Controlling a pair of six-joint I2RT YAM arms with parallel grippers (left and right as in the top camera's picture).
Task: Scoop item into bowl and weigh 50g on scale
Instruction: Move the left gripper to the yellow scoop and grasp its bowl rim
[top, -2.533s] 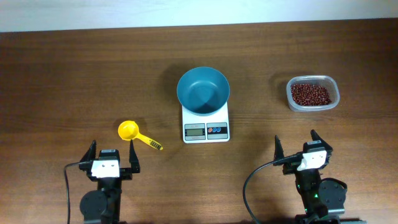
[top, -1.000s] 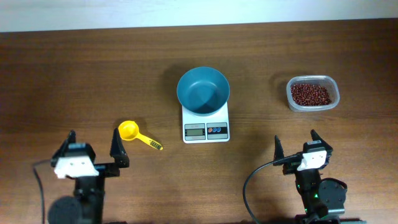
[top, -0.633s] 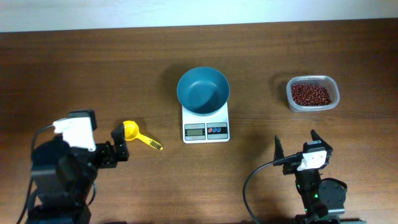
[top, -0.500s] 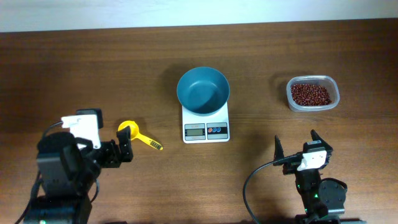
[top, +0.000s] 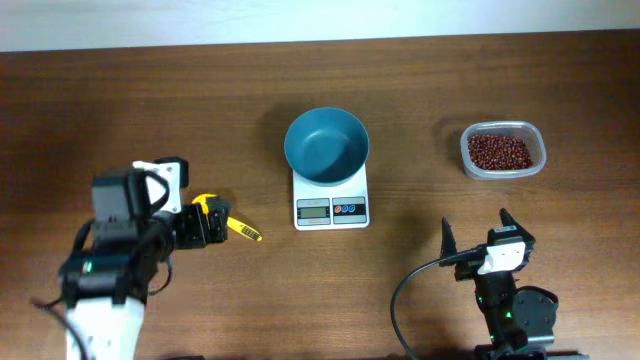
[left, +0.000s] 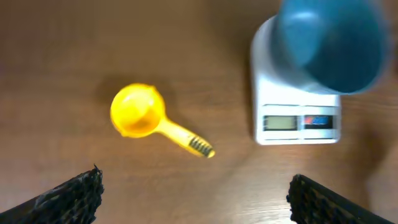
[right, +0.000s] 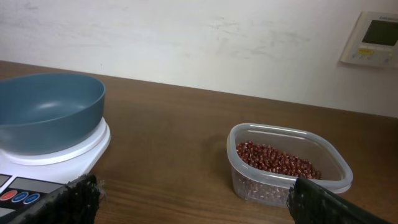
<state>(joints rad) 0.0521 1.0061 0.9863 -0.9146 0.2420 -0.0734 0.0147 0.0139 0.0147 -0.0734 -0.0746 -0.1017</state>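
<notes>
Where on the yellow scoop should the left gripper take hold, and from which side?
Grip the yellow scoop by its thin handle, coming straight down from above with the open left gripper. It lies flat on the table; the round cup is wider than the handle.

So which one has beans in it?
The clear plastic tub on the right, holding red-brown beans; the round teal-blue bowl on the white scale is empty.

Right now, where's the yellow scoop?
The yellow scoop lies flat on the left side of the table, left of the scale, handle pointing toward it. In the left wrist view it sits beneath the open left gripper.
</notes>
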